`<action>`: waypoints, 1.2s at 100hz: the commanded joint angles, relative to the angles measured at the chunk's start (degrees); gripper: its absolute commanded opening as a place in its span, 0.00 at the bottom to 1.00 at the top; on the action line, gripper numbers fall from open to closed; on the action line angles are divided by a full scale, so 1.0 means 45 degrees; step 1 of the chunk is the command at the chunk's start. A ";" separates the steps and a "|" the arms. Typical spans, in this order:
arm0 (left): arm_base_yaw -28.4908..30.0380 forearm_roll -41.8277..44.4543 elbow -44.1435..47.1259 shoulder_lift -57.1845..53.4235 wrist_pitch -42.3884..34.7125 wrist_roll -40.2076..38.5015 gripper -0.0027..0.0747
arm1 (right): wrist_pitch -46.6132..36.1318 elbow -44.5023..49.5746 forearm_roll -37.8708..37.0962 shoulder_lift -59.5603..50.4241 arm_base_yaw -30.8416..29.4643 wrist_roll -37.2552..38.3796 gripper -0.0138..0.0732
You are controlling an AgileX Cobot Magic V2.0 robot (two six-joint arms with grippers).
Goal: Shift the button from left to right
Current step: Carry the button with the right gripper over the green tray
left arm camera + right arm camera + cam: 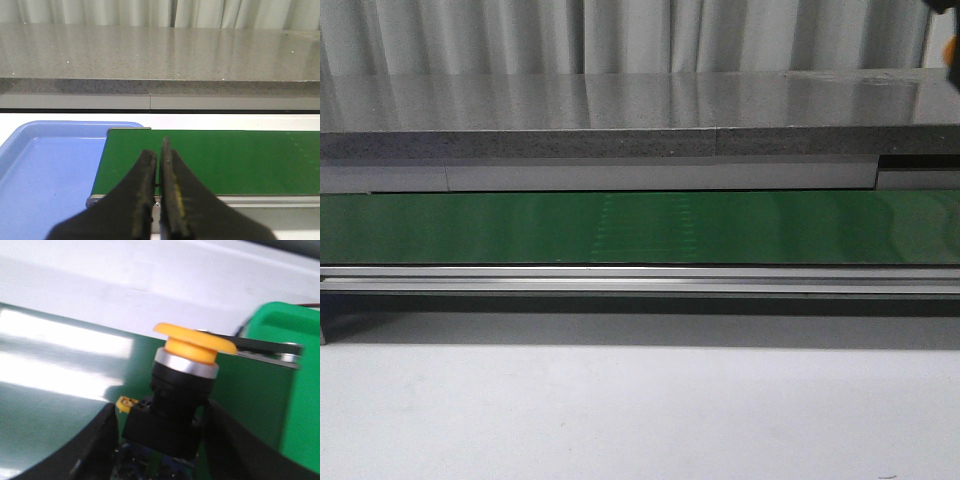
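Note:
The button (185, 385) has a yellow-orange mushroom head, a silver ring and a black blocky body. It shows clearly only in the right wrist view, tilted between the dark fingers of my right gripper (161, 412), which is shut on its lower body above the green conveyor belt (250, 390). The picture is blurred. My left gripper (159, 152) is shut and empty, over the near left end of the belt (240, 160). Neither gripper shows clearly in the front view, where the belt (640, 228) lies bare.
A blue tray (45, 175) sits beside the belt's left end. A green bin (300, 390) stands by the belt near the button. A grey stone counter (620, 110) runs behind the belt, and a white table surface (620, 410) lies in front.

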 commanded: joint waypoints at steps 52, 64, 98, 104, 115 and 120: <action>-0.0123 -0.0183 -0.0352 0.0100 -0.0914 -0.0019 0.04 | -0.1196 -0.0619 -0.2469 0.1332 -0.4234 -0.0646 0.43; -0.0123 -0.0183 -0.0352 0.0100 -0.0914 -0.0019 0.04 | -0.1376 -0.0619 -0.2500 0.2106 -0.4698 -0.0646 0.43; -0.0123 -0.0183 -0.0352 0.0100 -0.0914 -0.0019 0.04 | -0.1522 -0.0619 -0.2416 0.3868 -0.5379 -0.0646 0.43; -0.0123 -0.0183 -0.0352 0.0100 -0.0914 -0.0019 0.04 | -0.1540 -0.0619 -0.2292 0.4036 -0.5379 -0.0646 0.43; -0.0123 -0.0183 -0.0352 0.0100 -0.0914 -0.0019 0.04 | -0.1555 -0.0619 -0.2190 0.4268 -0.5379 -0.0646 0.43; -0.0123 -0.0183 -0.0352 0.0100 -0.0914 -0.0019 0.04 | -0.1555 -0.0619 -0.2159 0.4312 -0.5387 -0.0646 0.43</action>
